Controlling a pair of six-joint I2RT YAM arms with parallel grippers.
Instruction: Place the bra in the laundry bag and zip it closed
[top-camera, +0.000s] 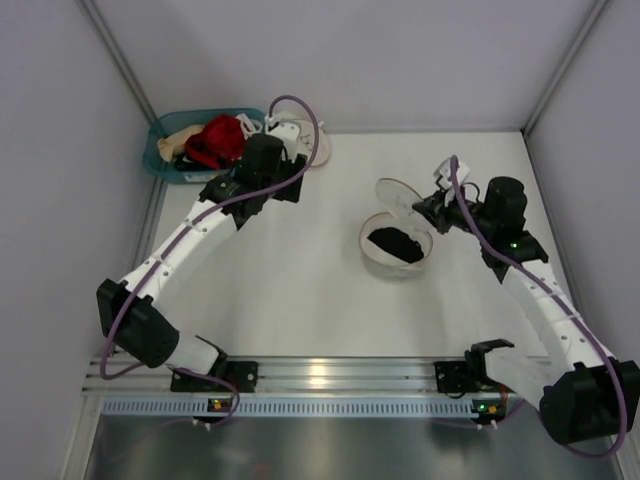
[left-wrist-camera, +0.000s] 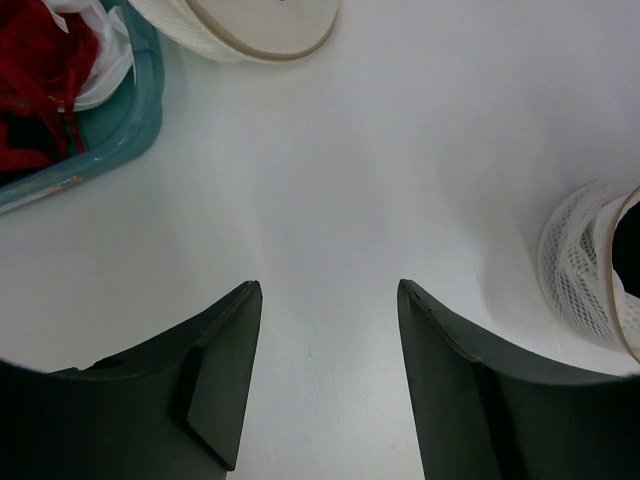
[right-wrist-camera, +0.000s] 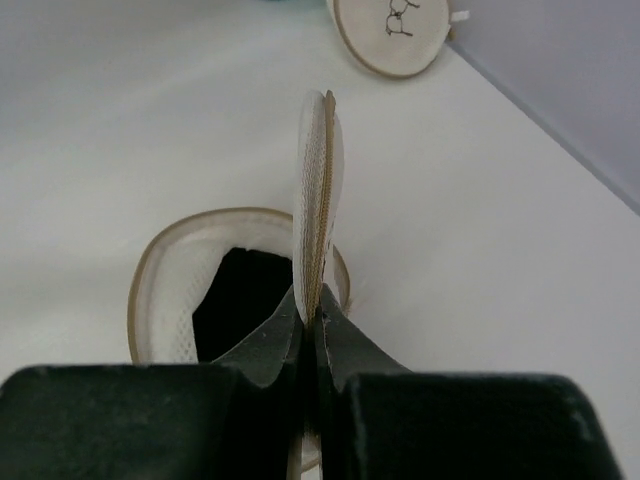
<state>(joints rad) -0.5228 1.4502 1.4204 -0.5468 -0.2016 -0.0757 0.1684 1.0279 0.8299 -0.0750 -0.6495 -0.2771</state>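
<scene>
The laundry bag (top-camera: 366, 243) lies open right of the table's middle, a round cream mesh bowl. Inside it lies the black bra (top-camera: 397, 243), also seen in the right wrist view as a dark heap (right-wrist-camera: 245, 300) within the bag's rim (right-wrist-camera: 160, 290). My right gripper (right-wrist-camera: 315, 305) is shut on the edge of the bag's lid (right-wrist-camera: 318, 190), which stands upright on edge above the bowl. In the top view that gripper (top-camera: 432, 205) sits just right of the raised lid (top-camera: 398, 193). My left gripper (left-wrist-camera: 330, 290) is open over bare table, nothing between its fingers, left of the bag's mesh wall (left-wrist-camera: 580, 270).
A teal basket (top-camera: 177, 121) at the back left holds a red garment (top-camera: 215, 140) and a beige one. A second round bag with a tan-rimmed lid (left-wrist-camera: 250, 30) lies beside the basket (left-wrist-camera: 130, 110), partly under my left wrist (top-camera: 272, 170). Walls close off three sides.
</scene>
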